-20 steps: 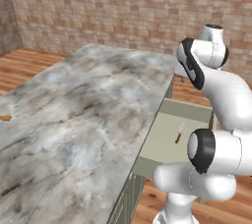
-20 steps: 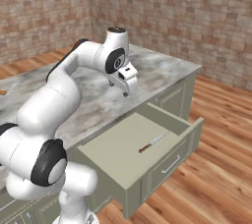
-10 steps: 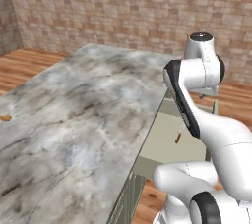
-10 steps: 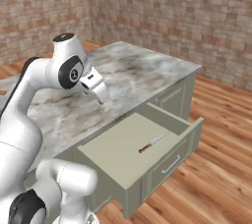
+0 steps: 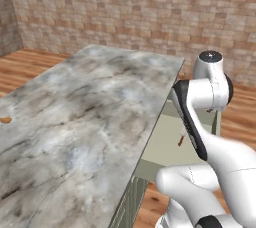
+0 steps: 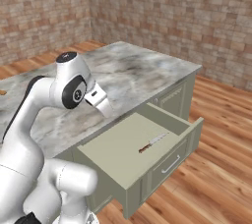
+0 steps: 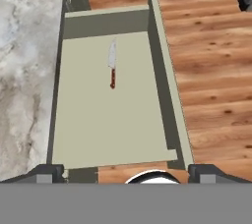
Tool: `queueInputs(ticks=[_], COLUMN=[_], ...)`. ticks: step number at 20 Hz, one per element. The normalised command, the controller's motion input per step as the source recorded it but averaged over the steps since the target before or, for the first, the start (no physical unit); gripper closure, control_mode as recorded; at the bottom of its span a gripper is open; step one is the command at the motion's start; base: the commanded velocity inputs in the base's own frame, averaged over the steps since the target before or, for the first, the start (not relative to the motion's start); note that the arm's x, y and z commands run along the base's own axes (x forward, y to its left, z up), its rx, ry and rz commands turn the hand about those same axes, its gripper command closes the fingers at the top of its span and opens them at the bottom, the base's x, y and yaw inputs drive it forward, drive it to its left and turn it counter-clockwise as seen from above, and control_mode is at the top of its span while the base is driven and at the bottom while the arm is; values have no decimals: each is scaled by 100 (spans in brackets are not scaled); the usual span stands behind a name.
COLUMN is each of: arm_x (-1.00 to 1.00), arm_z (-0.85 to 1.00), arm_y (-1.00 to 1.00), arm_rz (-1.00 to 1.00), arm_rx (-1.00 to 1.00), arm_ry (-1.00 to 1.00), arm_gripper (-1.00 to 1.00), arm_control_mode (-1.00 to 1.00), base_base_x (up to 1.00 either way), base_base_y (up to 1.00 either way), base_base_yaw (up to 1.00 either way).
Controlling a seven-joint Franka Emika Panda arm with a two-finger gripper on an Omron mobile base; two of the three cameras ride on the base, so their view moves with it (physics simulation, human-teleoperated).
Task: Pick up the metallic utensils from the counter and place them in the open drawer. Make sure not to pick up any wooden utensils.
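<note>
One of the metallic utensils, a small knife (image 7: pixel 112 64) with a red-brown handle and a silvery blade, lies flat inside the open drawer (image 7: pixel 167 90). The same knife (image 6: pixel 153 142) rests near the drawer's front panel (image 6: pixel 167 161); in the left base view its handle (image 5: pixel 181 141) peeks out beside the arm. My gripper (image 7: pixel 126 171) hangs above the drawer's near end, open and empty, fingertips (image 7: pixel 47 171) wide apart. The gripper (image 6: pixel 105 111) sits beside the marbled counter (image 6: pixel 133 70).
An orange-brown wooden tip (image 5: pixel 4 120) pokes in at the counter's far left edge, and also shows as a wooden tip (image 6: pixel 2 92) in the right base view. Wooden floor (image 7: pixel 211 46) runs along the drawer's outer side. A brick wall (image 5: pixel 130 7) stands behind.
The arm has swung back from over the counter toward the base and the drawer. The gripper has stayed open and empty. The knife has not moved.
</note>
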Motion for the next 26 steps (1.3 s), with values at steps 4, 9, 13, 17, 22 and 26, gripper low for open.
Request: queueInputs(ticks=[4, 9, 13, 17, 22, 26], arm_x=[0, 0, -2, 0, 0, 0], arm_z=[0, 0, -1, 0, 0, 0], arm_y=[0, 0, 0, 0, 0, 0], arm_rz=[0, 0, 0, 0, 0, 0], arm_rx=[0, 0, 0, 0, 0, 0], arm_ry=[0, 0, 0, 0, 0, 0], arm_gripper=[-100, -100, -100, -100, -100, -100], arm_control_mode=[-100, -100, 100, 100, 100, 100], base_base_x=[0, 0, -35, -68, -99, -100], base_base_y=[0, 0, 5, 25, 38, 43], base_base_yaw=[0, 0, 3, 17, 33, 49])
